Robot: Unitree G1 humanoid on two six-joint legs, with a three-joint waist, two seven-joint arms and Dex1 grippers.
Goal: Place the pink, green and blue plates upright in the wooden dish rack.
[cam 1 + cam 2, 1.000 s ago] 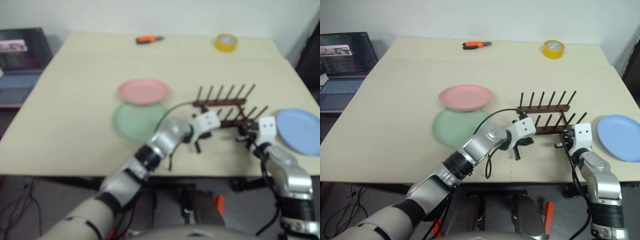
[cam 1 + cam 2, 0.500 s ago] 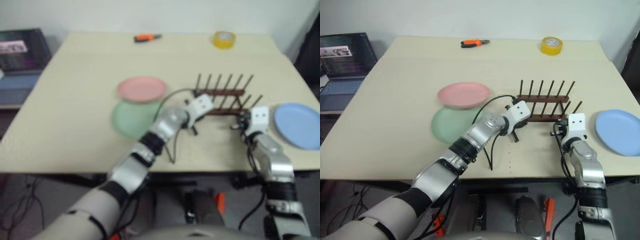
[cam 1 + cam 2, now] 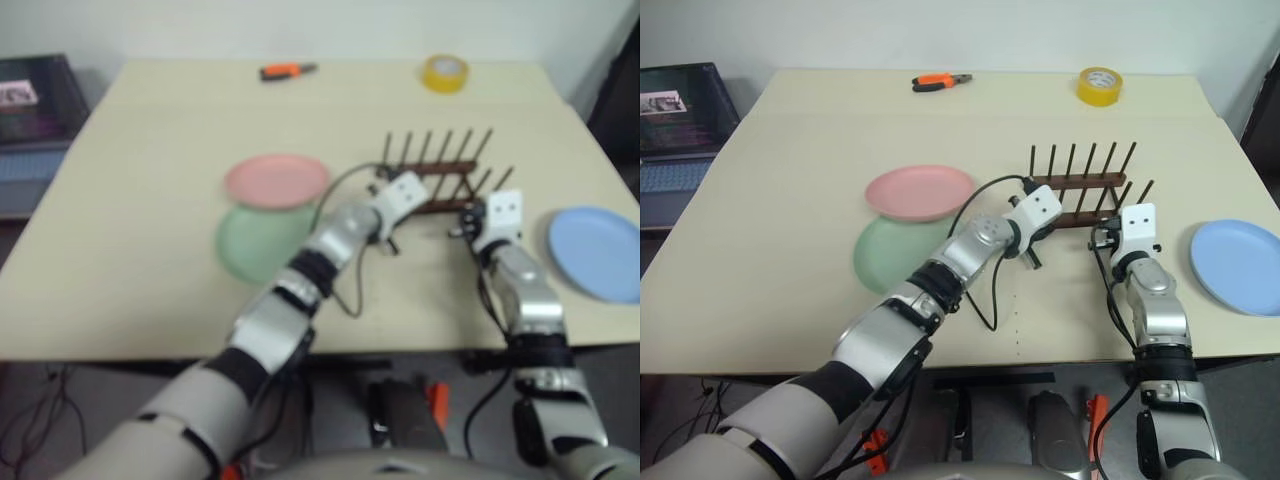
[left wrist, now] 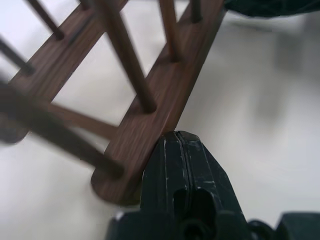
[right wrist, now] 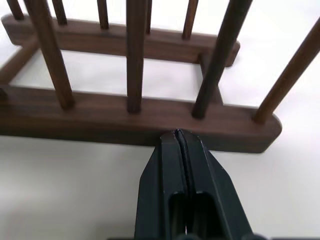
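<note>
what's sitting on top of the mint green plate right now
The pale pink round plate overlaps the far edge of the mint green round plate. That covered strip of green is hidden; the rest lies bare on the beige table.

Rack (image 3: 1080, 190) is looking dark reddish-brown with visible wood grain, plates are showing up pale pink (image 3: 919, 192), mint green (image 3: 890, 253) and light blue (image 3: 1240, 266). Table (image 3: 790, 200) is reading plain cream, tape roll (image 3: 1098, 85) yellow, pliers (image 3: 937, 80) orange-handled, gripper fingers (image 5: 180, 185) black.
</note>
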